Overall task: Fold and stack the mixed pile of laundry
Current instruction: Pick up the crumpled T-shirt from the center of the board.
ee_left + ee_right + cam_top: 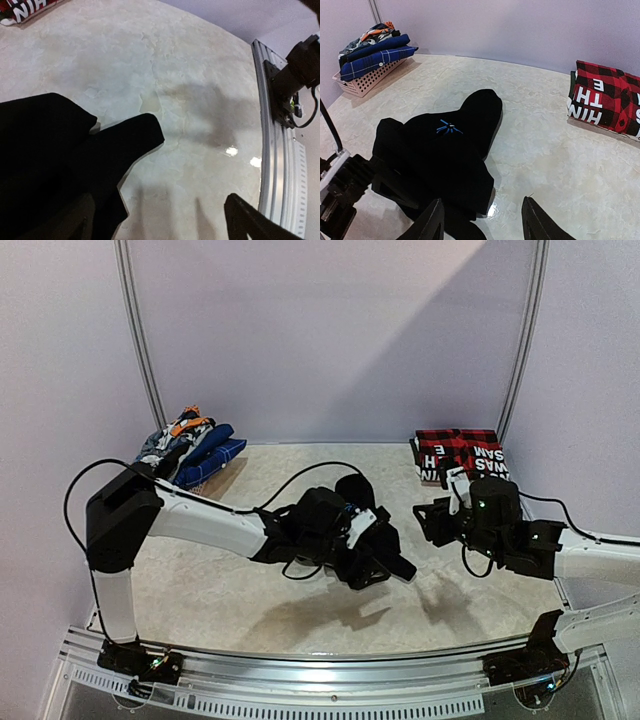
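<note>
A black garment (440, 150) with a small blue mark lies crumpled on the table's middle (352, 487). My left gripper (385, 562) hovers over its near end, jaws wide open and nothing between them; in the left wrist view the cloth (60, 155) lies by the left finger (75, 220) and bare table fills the gap. My right gripper (482, 226) is open just right of the garment (432, 520), holding nothing. The mixed laundry pile (190, 445), with a blue plaid shirt (375, 61) on it, sits at the back left.
The pile rests in a pale lattice basket (362, 82). A folded red-and-black plaid piece with white letters (460, 452) lies at the back right (605, 97). The metal rail of the near table edge (277, 150) runs along the right of the left wrist view.
</note>
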You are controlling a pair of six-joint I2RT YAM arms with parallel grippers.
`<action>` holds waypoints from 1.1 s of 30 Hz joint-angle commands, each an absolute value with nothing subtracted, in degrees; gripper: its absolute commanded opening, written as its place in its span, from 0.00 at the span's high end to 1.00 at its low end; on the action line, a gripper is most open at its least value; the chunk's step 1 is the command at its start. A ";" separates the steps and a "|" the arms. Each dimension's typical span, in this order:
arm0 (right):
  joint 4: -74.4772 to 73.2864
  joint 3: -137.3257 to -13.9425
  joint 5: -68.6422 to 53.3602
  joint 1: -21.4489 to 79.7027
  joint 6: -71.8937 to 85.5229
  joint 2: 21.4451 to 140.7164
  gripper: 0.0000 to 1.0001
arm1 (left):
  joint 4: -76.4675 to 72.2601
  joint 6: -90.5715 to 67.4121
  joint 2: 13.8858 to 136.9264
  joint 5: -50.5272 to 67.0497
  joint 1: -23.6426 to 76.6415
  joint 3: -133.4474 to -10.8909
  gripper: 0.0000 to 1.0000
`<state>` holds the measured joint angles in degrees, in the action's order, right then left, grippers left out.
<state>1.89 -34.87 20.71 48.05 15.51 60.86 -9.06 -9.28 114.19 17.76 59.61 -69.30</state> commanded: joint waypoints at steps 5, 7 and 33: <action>1.03 -38.12 17.56 48.30 15.01 61.85 0.47 | -16.41 -10.35 105.45 21.40 57.39 -60.40 0.00; 0.80 -38.44 16.76 48.28 14.99 62.11 0.47 | -17.39 -10.81 103.35 21.92 56.93 -58.31 0.01; 2.51 -41.79 6.85 53.47 24.22 76.69 0.52 | -7.26 -14.75 90.10 6.44 51.51 -47.84 0.26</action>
